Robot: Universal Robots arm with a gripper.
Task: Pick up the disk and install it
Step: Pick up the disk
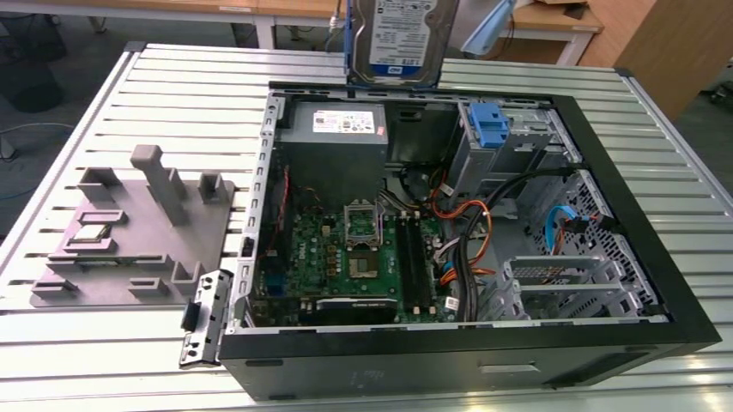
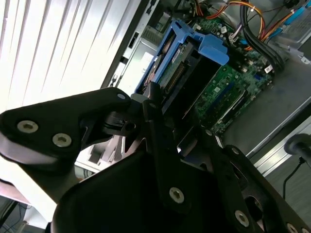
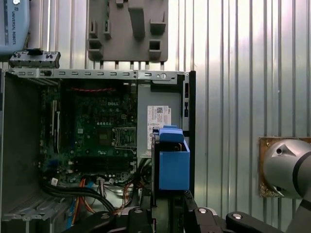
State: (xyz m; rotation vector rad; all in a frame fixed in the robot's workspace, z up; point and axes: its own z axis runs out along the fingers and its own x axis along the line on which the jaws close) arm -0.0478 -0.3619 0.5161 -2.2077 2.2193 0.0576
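I saw a slatted white metal table carrying an open black computer case, wooden desks behind. In the exterior view the silver blue-railed disk hung above the case's far edge; in the second wrist view the black gripper clamped it.

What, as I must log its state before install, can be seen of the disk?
The disk is a flat silver-metal drive with a blue-and-white label and blue plastic side rails. In the exterior view it hangs upright, label toward the camera, over the far edge of the open computer case, its top cut off by the picture. In the first wrist view the gripper is shut on one end of it.
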